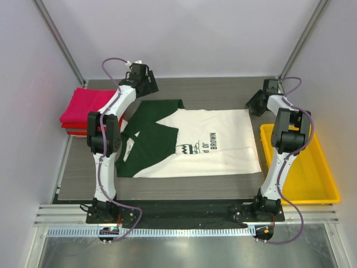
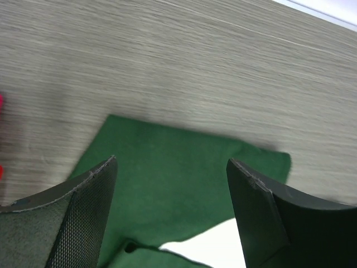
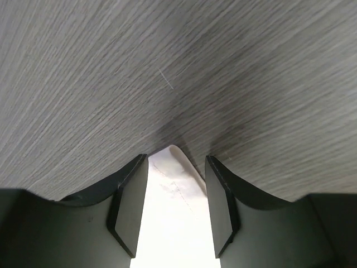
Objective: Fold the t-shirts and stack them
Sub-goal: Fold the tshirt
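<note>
One cream-and-green t-shirt (image 1: 206, 139) lies spread on the counter (image 1: 212, 92), barely folded. The pink-red folded shirts (image 1: 83, 109) are stacked upper left. Left fingers (image 2: 83, 218) open over its green sleeve (image 2: 167, 184), right fingers (image 3: 131, 206) closing on a cream corner (image 3: 173, 162).

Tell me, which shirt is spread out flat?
The cream-white cloth t-shirt with dark green sleeves, lying flat with one side folded in; the magenta-pink cloth shirt and red cloth shirt are folded, stacked.
</note>
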Robot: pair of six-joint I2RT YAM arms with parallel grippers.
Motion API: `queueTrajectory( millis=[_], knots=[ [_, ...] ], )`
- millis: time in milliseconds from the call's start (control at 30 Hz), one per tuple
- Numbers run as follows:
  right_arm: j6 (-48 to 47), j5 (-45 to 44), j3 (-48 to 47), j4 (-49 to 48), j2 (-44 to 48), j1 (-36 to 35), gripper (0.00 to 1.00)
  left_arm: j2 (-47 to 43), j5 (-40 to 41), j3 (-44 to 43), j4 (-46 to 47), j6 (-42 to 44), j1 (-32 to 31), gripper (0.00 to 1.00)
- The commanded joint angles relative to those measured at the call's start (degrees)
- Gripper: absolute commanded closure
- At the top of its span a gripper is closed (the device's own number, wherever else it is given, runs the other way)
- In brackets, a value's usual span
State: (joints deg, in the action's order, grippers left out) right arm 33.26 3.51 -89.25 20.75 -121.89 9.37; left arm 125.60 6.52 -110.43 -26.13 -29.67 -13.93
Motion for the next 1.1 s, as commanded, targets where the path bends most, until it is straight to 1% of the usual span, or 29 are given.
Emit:
queueTrajectory(
  millis=[0,67,100,167,200,267,333,400,600,700,767,800,900,967,1000,1033,1067],
  knots=[
    [-1.44,-0.43,-3.29,-0.1,-0.46,-1.45,0.49,2.27,2.53,-3.47,-0.85,2.69,0.84,0.2],
    [-1.61,-0.43,-3.38,-0.1,-0.98,-1.81,0.5,3.24,0.26,-3.82,-0.85,1.9,1.71,0.2],
    [-1.44,-0.34,-3.12,-0.19,-0.9,-1.89,0.55,3.94,-2.71,-3.48,-0.5,-0.1,2.33,0.2],
    [-1.44,-0.78,-2.77,-0.36,-0.99,-2.07,0.59,4.39,-5.02,-2.42,1.6,-1.96,3.64,0.2],
    [-1.53,-0.87,-2.86,-0.36,-1.07,-1.98,0.66,4.48,-5.9,-1.38,2.48,-2.75,3.91,0.2],
    [-1.44,-1.22,-3.03,-0.45,-1.6,-1.98,0.73,4.91,-5.74,-1.1,3.89,-2.85,4.18,0.2],
    [-1.53,-0.96,-3.38,-0.45,-2.04,-1.9,0.87,6.23,-5.56,-2.15,3.89,-2.59,4.26,0.2],
    [-1.44,-1.13,-3.38,-0.27,-2.3,-1.98,0.98,7.28,-5.65,-3.64,3.54,-2.67,4.44,0.21],
    [-1.53,-1.31,-2.15,-0.36,-1.34,-1.9,0.99,10.71,-5.12,-6.63,2.84,-2.58,4.44,0.24],
    [-1.44,-0.44,-2.24,-0.54,-1.69,-1.89,0.99,12.38,-5.38,-8.04,2.49,-3.03,4.35,0.28],
    [-1.26,0.09,-2.33,-0.45,-1.95,-1.89,0.99,13.61,-5.38,-9.27,1.7,-3.2,4.35,0.36],
    [-1.26,0.27,-2.33,-0.54,-1.95,-1.89,0.99,13.88,-4.95,-9.54,1.09,-3.11,4.27,0.38],
    [-1.26,0.62,-2.33,-0.54,-1.87,-1.89,0.99,14.49,-3.19,-9.54,1.08,-2.59,4.27,0.39],
    [-1.35,0.45,-2.07,-0.54,-1.52,-1.89,0.99,15.02,-3.45,-9.89,1.17,-2.41,4.27,0.42],
    [-1.35,0.53,-1.98,-0.71,-1.34,-1.89,0.99,15.46,-3.54,-10.41,0.91,-2.5,4.35,0.44],
    [-1.35,0.45,-1.98,-0.71,-1.34,-1.89,0.99,15.72,-3.62,-10.59,0.73,-2.5,4.27,0.5],
    [-1.53,0.45,-1.98,-0.63,-1.25,-1.89,0.99,15.81,-3.54,-10.68,0.73,-2.41,4.27,0.53]
  ],
)
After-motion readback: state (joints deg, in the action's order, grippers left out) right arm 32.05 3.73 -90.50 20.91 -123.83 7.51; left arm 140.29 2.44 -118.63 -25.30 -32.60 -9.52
